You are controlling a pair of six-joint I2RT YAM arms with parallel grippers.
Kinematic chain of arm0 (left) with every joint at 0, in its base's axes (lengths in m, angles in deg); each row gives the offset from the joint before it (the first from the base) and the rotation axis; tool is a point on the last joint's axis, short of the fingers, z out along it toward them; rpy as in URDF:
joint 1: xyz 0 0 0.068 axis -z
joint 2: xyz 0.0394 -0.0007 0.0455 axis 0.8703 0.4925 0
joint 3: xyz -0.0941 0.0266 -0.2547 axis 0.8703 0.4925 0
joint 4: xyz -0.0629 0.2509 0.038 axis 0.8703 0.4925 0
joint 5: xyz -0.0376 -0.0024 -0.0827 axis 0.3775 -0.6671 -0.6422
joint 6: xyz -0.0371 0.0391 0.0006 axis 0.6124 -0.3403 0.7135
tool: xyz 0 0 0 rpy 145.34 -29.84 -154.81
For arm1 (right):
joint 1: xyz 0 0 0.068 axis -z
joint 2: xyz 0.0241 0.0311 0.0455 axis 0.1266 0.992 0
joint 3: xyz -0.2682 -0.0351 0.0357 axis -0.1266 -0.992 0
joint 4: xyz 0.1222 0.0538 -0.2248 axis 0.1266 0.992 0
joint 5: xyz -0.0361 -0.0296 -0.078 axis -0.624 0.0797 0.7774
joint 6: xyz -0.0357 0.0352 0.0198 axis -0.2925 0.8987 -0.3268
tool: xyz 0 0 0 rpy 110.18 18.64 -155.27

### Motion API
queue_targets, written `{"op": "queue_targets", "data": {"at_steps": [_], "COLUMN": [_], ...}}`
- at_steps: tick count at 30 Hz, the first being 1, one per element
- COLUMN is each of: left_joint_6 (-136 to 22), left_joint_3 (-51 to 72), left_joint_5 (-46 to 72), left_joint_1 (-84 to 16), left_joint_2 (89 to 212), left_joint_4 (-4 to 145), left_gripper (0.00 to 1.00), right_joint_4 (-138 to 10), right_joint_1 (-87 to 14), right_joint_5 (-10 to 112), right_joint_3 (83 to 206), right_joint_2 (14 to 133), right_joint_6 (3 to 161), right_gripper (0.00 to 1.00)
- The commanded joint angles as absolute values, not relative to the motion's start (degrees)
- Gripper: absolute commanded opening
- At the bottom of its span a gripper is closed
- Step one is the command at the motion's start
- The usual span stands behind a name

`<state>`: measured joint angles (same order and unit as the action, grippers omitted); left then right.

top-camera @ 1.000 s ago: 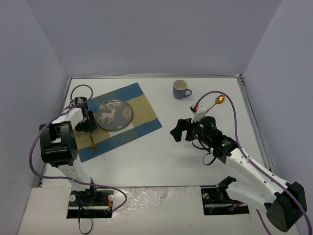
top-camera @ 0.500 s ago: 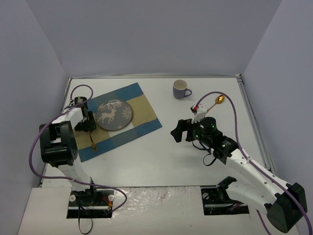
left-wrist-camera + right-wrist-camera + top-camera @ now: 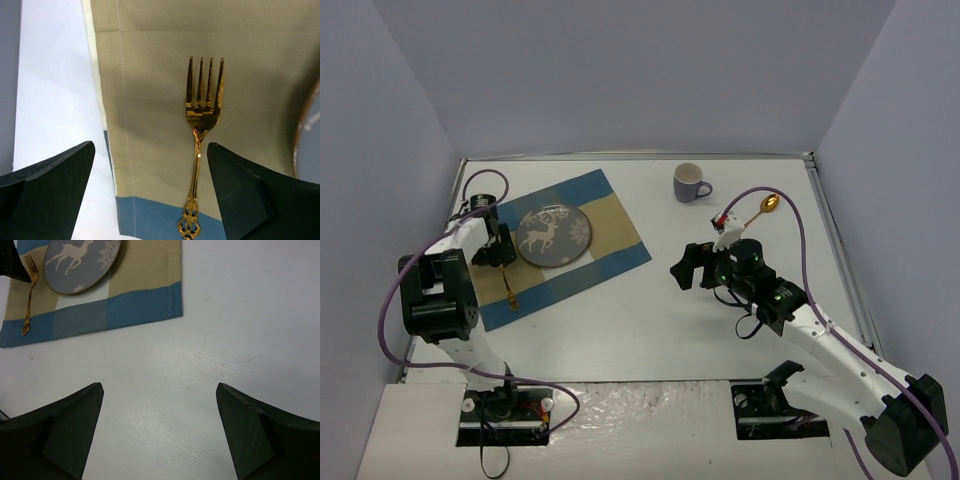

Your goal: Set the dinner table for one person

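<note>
On the white dinner table lies a blue-and-tan checked placemat. A grey plate with a white deer sits on it. A gold fork lies on the placemat left of the plate, tines pointing away from me. My left gripper is open just above the fork's handle, which lies between the fingers, nearer the right one. In the top view the left gripper is beside the plate's left edge. My right gripper is open and empty above bare table, right of the placemat.
A lavender mug stands at the back of the table. A gold spoon lies right of it, beyond the right wrist. Grey walls close in the table on three sides. The right wrist view shows the placemat corner, the plate and the fork.
The left wrist is still over the fork. The right arm has barely moved. The fork, plate, mug and spoon lie as before.
</note>
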<state>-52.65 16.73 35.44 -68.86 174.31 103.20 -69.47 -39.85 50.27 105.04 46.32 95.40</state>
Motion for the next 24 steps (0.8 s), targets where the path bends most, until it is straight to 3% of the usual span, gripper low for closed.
{"op": "queue_targets", "data": {"at_steps": [1, 15, 24], "left_joint_6": [-52.52, -52.39, -53.75], "left_joint_3": [12.67, 16.17, 22.58], "left_joint_5": [34.97, 21.9, 21.44], "left_joint_1": [-69.28, -68.76, -68.43], "left_joint_2": [166.59, 152.47, 146.38], "left_joint_4": [104.89, 101.6, 100.94], "left_gripper": [0.93, 0.97, 0.97], "right_joint_4": [-71.11, -64.14, -61.34], "right_joint_1": [-39.27, -34.38, -20.08], "right_joint_5": [54.17, 67.85, 70.12], "right_joint_3": [106.82, 113.05, 115.87], "right_joint_2": [45.2, 49.19, 56.83], "right_joint_6": [96.93, 100.11, 104.94], "right_gripper": [0.92, 0.93, 0.9]}}
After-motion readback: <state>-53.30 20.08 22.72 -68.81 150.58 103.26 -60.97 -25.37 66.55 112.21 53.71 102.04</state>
